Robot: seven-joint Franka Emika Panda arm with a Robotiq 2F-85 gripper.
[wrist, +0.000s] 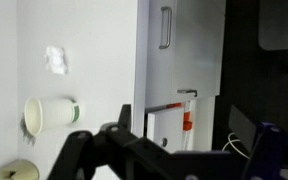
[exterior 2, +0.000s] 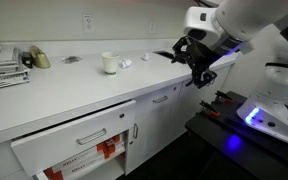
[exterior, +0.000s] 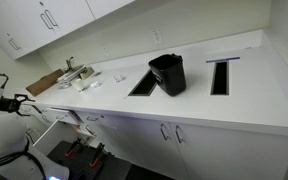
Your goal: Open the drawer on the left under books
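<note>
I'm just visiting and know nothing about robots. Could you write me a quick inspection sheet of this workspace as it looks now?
Surface: white counter, mostly bare.
Job's things: drawer under the books stands pulled out, with red items in the open cupboard below it.
Clutter: cup, black bin, small bits near the wall.
Grippers: tool hovers over the counter edge; it looks open and holds nothing.
Cables: a white one near the gripper, black ones on the arm.
Surroundings: wall cupboards above, cabinet doors below, blue light nearby.

White drawer (exterior 2: 76, 140) above a cupboard with red contents (exterior 2: 106, 150), white countertop (exterior 2: 84, 88), black bin (exterior: 168, 74), white cup (exterior 2: 110, 62).
</note>
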